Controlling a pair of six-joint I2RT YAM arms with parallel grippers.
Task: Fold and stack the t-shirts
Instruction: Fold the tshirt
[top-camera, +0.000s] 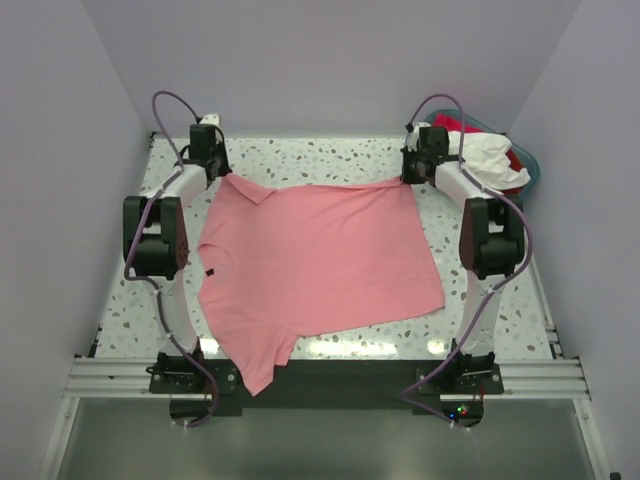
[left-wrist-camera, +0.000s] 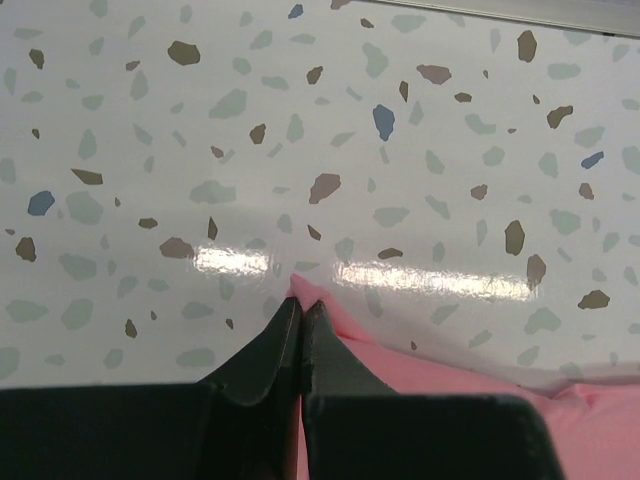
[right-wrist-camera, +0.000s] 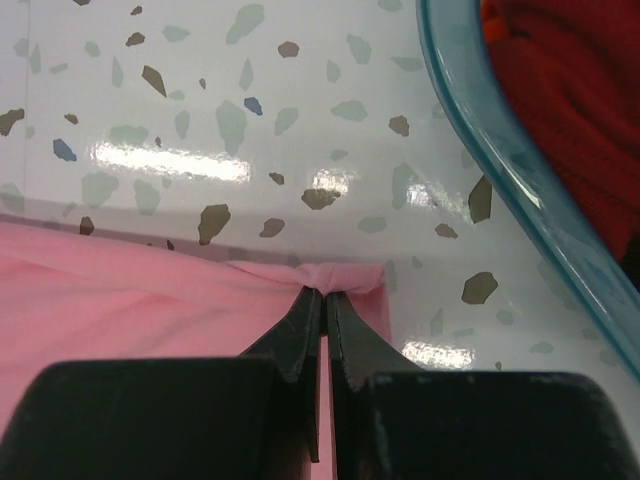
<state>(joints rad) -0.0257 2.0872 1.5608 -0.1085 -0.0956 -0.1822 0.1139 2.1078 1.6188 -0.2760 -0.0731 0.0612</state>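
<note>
A salmon-pink short-sleeved cotton t-shirt (top-camera: 310, 250) lies spread flat and soft across the glossy white, speckled terrazzo tabletop (top-camera: 300, 150). Its neck opening faces left, with a small dark neck tag (top-camera: 209, 272) inside. One sleeve droops over the near edge, and the fabric shows only shallow creases.

At the far right corner stands a teal-blue plastic basket (top-camera: 530, 160) with a smooth rounded rim. It holds a crumpled white cloth tee (top-camera: 490, 155) and a red knit-textured garment (right-wrist-camera: 570, 90).

Both arms reach out from their bases at the near edge, elbows raised and wrists angled down at the shirt's far edge. The left pincer (left-wrist-camera: 302, 305) has its dark, tapered fingers pressed together on a small peak of pink cloth at the shirt's far left corner. The right pincer (right-wrist-camera: 324, 293) is likewise closed, pinching a puckered fold at the far right corner, just beside the basket. The edge between the two runs nearly straight.
</note>
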